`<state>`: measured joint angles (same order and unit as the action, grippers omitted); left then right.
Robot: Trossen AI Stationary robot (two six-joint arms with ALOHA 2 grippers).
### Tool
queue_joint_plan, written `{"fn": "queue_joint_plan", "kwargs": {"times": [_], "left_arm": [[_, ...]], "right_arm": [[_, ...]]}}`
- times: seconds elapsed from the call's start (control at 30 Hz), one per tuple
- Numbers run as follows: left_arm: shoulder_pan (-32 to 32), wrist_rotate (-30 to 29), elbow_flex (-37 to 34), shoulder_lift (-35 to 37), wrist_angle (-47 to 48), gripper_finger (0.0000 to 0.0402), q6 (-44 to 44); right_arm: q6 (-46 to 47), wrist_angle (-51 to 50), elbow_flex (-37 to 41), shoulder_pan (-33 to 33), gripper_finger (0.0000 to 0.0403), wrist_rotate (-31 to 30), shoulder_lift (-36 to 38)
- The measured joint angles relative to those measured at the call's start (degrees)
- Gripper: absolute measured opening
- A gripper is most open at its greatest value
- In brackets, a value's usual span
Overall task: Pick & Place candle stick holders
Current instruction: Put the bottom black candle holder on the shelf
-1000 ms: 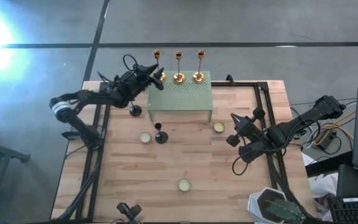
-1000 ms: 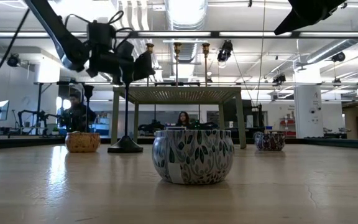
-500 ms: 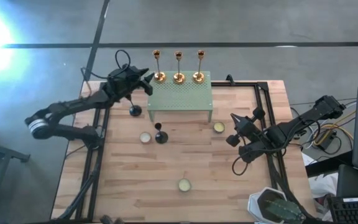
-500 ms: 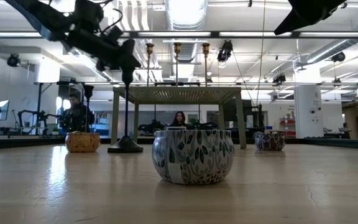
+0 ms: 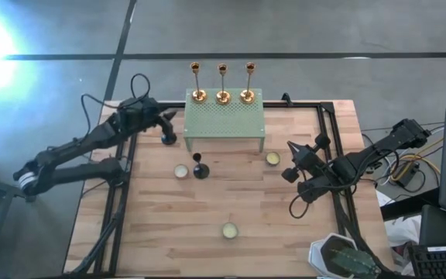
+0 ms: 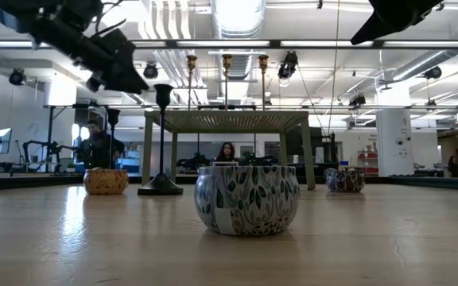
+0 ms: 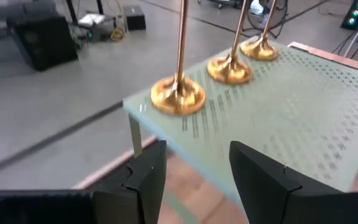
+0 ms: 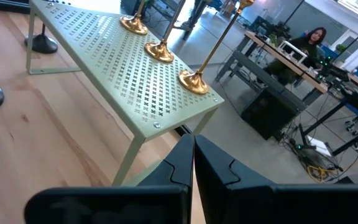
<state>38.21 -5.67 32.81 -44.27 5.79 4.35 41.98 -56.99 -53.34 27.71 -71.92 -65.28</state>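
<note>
Two black holders (image 5: pixel 167 137) remain beside the stand (image 5: pixel 224 120). My left gripper (image 5: pixel 163 117), open and empty near the table's far-left corner, could topple one descending carelessly.

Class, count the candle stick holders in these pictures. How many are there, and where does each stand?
5. Three gold holders line the green stand's far edge; two black holders stand on the table. None seem hidden.

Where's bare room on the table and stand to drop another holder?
Stand: its front half is bare; the three gold holders crowd the back edge. Table: wide bare wood at the front, either side of the front tin. Crowded just before the stand: two black holders and two tins.
</note>
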Motion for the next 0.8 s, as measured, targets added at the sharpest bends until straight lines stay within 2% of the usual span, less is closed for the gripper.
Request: {"fn": "queue_joint_plan", "kwargs": {"times": [0.17,0.33,0.47,0.7,0.8], "left_arm": [[-1.2,0.9,-6.1,7.3,0.3,0.0181,4.6],[-2.3,8.2,-10.8,14.8,0.9,0.0181,8.0],[-2.7,11.0,-13.6,20.0,1.6,0.0181,8.6],[-2.7,11.4,-15.1,24.6,10.4,0.0181,9.2],[-2.7,15.2,-16.2,25.3,10.3,0.0181,9.8]], "right_arm": [[0.0,0.0,0.0,0.0,0.0008,0.0,0.0],[0.0,0.0,0.0,0.0,0.0008,0.0,0.0],[0.0,0.1,0.0,0.0,0.0008,0.0,0.0],[1.0,0.1,0.0,0.0,0.0008,0.0,0.0],[1.2,0.2,0.0,0.0,0.0008,-0.1,0.0]]}}
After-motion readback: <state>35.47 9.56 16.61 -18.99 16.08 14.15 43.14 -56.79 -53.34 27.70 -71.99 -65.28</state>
